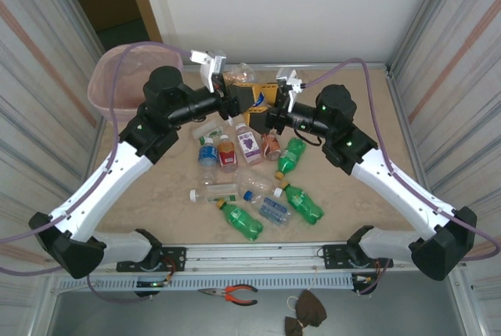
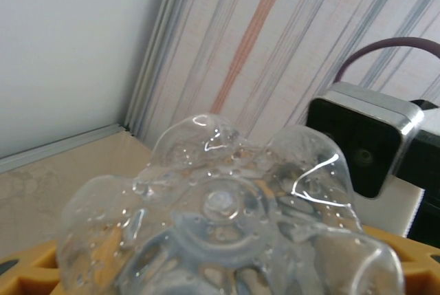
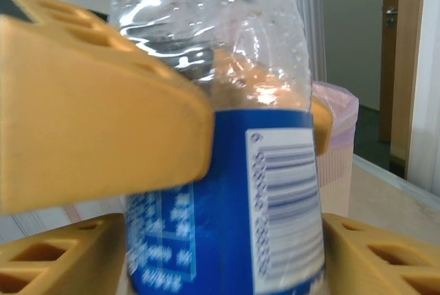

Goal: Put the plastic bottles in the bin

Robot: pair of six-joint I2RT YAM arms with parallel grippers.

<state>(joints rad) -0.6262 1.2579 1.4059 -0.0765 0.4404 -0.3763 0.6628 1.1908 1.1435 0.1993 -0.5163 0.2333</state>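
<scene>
Table point(image 1: 376, 124): beige top, walled on three sides. Both arms reach to its far middle.

Bin point(image 1: 117, 77): far left corner, just beyond the left arm's elbow. It stands well apart from the loose plastic bottles point(image 1: 241, 221), which lie scattered mid-table between the two arms. The arm hides part of its inside, so I can't say what is in it.

Held bottle point(image 3: 227, 192): clear, blue label, lifted off the table between the two wrists. I read this as a hand-over. The bin is on the left side, so the left arm is the natural one to carry the bottle there.

Left gripper point(image 2: 220, 267): clenched on the held bottle, whose base faces its camera. Seen from the right wrist, one of its yellow fingers point(image 3: 103, 116) presses into the bottle's clear upper wall.

Right gripper point(image 3: 227, 260): its fingers flank the label low down. Whether they are gripping or have let go, I cannot tell. I'd confirm release before swinging left.
</scene>
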